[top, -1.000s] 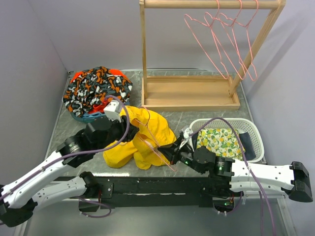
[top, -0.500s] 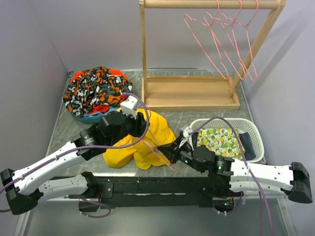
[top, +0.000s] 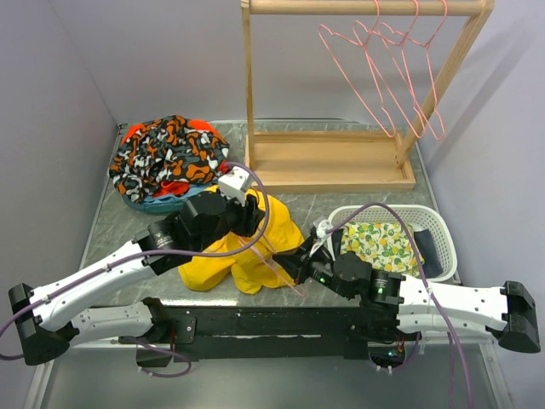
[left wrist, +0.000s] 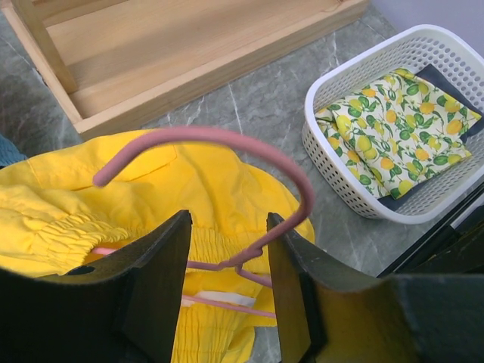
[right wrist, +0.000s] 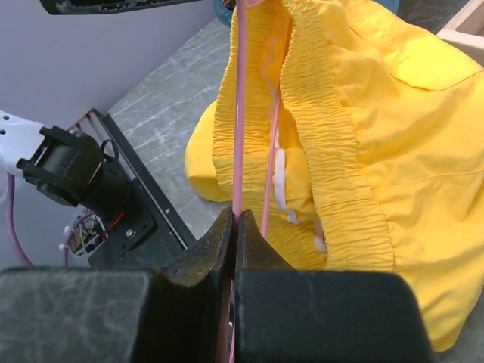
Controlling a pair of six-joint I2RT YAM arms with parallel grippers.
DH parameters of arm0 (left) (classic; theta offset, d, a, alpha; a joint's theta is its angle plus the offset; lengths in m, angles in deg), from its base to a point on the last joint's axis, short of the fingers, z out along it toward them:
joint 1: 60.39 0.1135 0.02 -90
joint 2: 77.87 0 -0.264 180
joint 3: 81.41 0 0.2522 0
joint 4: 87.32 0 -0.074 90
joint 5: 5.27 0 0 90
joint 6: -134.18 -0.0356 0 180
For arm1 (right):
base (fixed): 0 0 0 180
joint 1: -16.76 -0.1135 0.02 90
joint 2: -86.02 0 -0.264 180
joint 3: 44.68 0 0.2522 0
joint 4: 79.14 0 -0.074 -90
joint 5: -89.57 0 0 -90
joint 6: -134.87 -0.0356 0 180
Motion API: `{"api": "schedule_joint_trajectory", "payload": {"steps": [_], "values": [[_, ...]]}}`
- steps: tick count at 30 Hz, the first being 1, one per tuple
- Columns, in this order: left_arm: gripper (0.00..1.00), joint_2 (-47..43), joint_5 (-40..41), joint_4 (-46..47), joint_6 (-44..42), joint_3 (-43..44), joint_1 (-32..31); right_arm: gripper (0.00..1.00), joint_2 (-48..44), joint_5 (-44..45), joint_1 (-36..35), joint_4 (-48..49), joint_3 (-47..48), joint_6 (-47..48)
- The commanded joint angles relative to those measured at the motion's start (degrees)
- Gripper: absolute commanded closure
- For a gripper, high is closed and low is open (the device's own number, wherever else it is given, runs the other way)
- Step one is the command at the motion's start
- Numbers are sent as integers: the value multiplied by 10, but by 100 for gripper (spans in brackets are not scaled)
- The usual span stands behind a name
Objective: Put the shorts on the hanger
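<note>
Clamping the hanger point(right wrist: 239, 113) wire, the right gripper point(right wrist: 234, 227) is seen fully closed, just left of the basket point(top: 383, 209). The left gripper point(left wrist: 229, 227) is held half open astride the hanger's neck, with no contact visible. The shorts point(top: 272, 226) are spread left of the basket, the wire running into their waistband. Since 1 second ago, the left gripper has been carried over the shorts towards the basket and its jaws widened; the right gripper is unchanged.

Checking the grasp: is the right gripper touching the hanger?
Touching. The right wrist view shows the right gripper pinched shut on the hanger, its pink wire running straight into the closed jaws with no gap.
</note>
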Motion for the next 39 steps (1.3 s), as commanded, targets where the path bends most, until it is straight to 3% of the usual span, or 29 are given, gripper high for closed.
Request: {"api": "schedule_joint_trajectory", "payload": {"steps": [1, 7, 11, 12, 14, 15, 17, 19, 23, 29, 35, 39], "values": [[50, 5, 18, 32, -10, 22, -6, 100, -2, -6, 5, 27, 22, 0], [60, 26, 54, 43, -10, 26, -7, 100, 2, -7, 5, 18, 34, 4], [98, 27, 99, 44, -9, 28, -8, 97, -6, 7, 5, -19, 49, -7], [99, 26, 105, 44, -11, 26, -9, 77, -11, 10, 4, -32, 56, -16], [99, 22, 133, 43, -13, 22, -11, 56, -38, 41, 4, -73, 61, -31], [99, 19, 138, 43, -13, 20, -11, 40, -48, 55, 5, -110, 67, -50], [99, 12, 147, 43, -12, 17, -14, 31, -74, 111, 5, -155, 75, -76], [99, 3, 154, 45, -11, 11, -15, 30, -87, 140, 13, -220, 81, -125], [99, -3, 167, 51, -6, 6, -16, 31, -122, 143, 17, -251, 45, -197], [99, -5, 200, 60, -1, -1, -17, 38, -206, 121, 17, -206, -76, -278], [99, -35, 209, 91, 10, -24, -16, 39, -110, 113, 12, -164, -97, -331], [99, -39, 226, 87, 15, -32, -16, 39, -140, 117, 12, -134, -126, -331]]}}
